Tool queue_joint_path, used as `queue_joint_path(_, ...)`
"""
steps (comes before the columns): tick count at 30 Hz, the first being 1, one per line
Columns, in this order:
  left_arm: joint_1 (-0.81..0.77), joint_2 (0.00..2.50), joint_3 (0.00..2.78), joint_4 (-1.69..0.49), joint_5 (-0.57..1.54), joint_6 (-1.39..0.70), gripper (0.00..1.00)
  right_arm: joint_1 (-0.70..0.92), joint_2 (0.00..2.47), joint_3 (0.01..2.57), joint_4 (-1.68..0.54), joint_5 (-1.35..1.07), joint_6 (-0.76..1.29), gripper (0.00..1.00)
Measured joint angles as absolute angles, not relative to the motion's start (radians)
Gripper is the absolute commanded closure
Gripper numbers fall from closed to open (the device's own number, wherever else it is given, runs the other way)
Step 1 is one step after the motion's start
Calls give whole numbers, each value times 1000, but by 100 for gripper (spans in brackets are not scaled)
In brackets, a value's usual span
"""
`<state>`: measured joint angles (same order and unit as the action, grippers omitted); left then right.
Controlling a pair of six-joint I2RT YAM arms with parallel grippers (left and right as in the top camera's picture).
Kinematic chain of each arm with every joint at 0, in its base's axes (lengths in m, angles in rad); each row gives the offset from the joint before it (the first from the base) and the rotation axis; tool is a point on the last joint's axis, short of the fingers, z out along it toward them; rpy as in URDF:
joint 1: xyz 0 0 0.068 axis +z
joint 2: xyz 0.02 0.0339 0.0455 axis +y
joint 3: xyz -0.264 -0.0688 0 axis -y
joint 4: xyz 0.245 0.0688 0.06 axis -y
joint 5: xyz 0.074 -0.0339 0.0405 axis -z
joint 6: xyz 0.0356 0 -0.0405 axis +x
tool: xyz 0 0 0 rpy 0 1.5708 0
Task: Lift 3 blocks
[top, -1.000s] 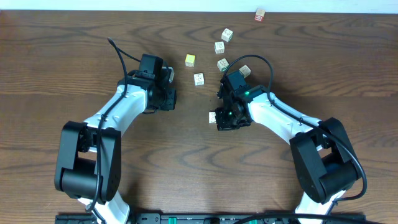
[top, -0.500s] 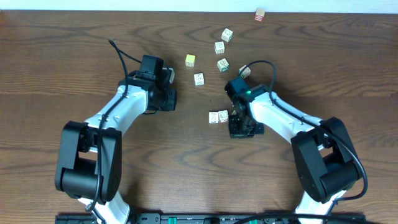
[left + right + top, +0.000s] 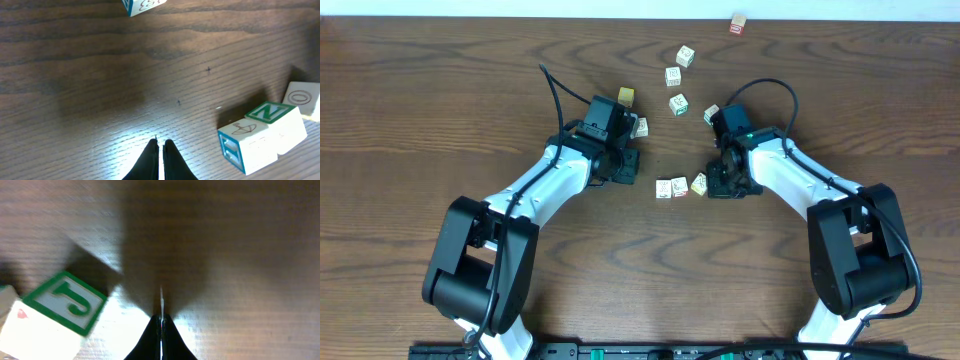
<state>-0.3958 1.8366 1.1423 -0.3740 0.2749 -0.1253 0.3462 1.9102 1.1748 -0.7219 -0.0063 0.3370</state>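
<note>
Dark wooden tabletop (image 3: 420, 120). Left gripper (image 3: 160, 146) pinched together, empty, near three small whitish letter cubes (image 3: 679, 187) lying in a close row. Right gripper (image 3: 161, 316) likewise together, empty, at row's right end. Lift not begun; next likely squeezing both ends.

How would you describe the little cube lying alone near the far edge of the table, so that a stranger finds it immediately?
From above, follow the far edge of the brown wooden table towards the right arm's side. There, apart from the loose group of whitish letter cubes nearer the middle, one small cube sits alone. It is the only reddish-pink one.
</note>
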Motion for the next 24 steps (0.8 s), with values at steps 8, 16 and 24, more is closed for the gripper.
queue_joint_path(8, -395, 1837, 1142, -374, 275, -136, 93, 347, 1910, 1175, -649, -70, 277, 98)
queue_joint_path(16, -395, 1837, 1142, -374, 274, -138, 93, 347, 1910, 1175, -601, -86, 239, 98)
queue_joint_path(24, -395, 1837, 1142, -377, 274, -138, 92, 347, 1910, 1175, -580, -90, 200, 99)
